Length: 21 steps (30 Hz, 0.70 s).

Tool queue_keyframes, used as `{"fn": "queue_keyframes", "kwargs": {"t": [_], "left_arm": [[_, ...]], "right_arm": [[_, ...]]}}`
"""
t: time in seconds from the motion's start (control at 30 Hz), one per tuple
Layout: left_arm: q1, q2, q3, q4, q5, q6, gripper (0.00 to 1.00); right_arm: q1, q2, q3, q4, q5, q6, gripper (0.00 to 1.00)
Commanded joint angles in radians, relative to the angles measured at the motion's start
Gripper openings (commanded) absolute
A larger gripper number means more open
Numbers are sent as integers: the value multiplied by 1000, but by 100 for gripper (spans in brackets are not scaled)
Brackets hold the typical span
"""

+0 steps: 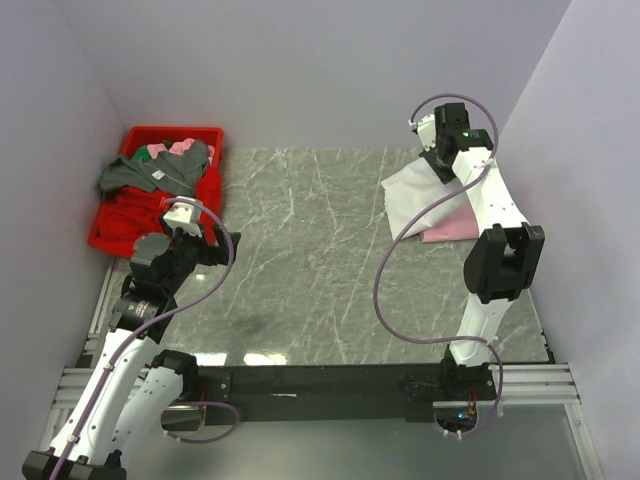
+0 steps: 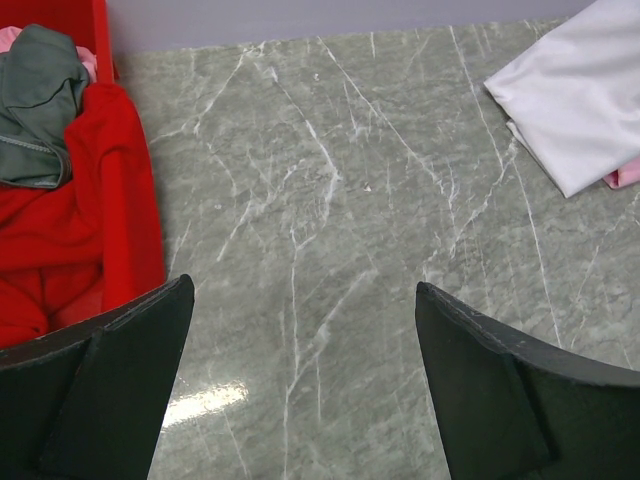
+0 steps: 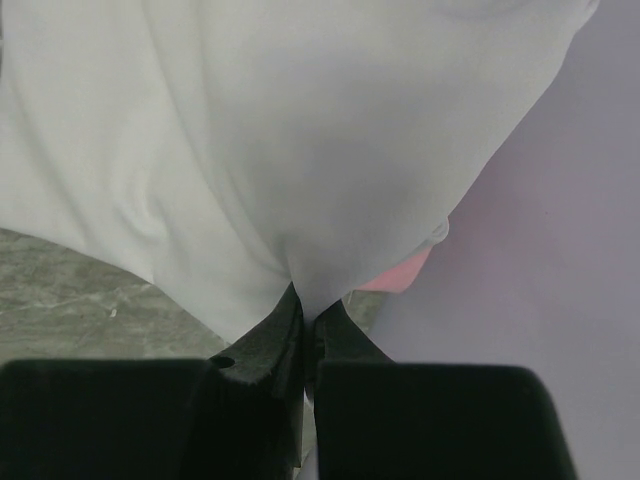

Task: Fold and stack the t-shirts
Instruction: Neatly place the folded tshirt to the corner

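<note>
The right fingers, pinched shut on the white t-shirt, seemingly held it to square it over the pink t-shirt just beyond them, while the left fingers gaped wide and empty, well apart.

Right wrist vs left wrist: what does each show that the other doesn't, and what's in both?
Right wrist only: the right gripper, jaws shut, pinching a fold of the white t-shirt.
Left wrist only: the left gripper, fingers wide open and holding nothing; the red bin with a grey-green garment and red cloth in it.
Both: the white t-shirt lying over the pink t-shirt, which peeks out at its edge, and the marble table.
</note>
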Motion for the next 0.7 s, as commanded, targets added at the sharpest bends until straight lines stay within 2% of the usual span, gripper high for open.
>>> {"fn": "queue_keyframes", "kwargs": {"t": [0.0,0.67], "left_arm": [[0,-6,-4,39,25,15,97],[0,-6,-4,38,29,17,98]], "right_arm": [[-10,-99,21,32,20,-19,0],[-34,-143,37,25,31,-48,0]]}}
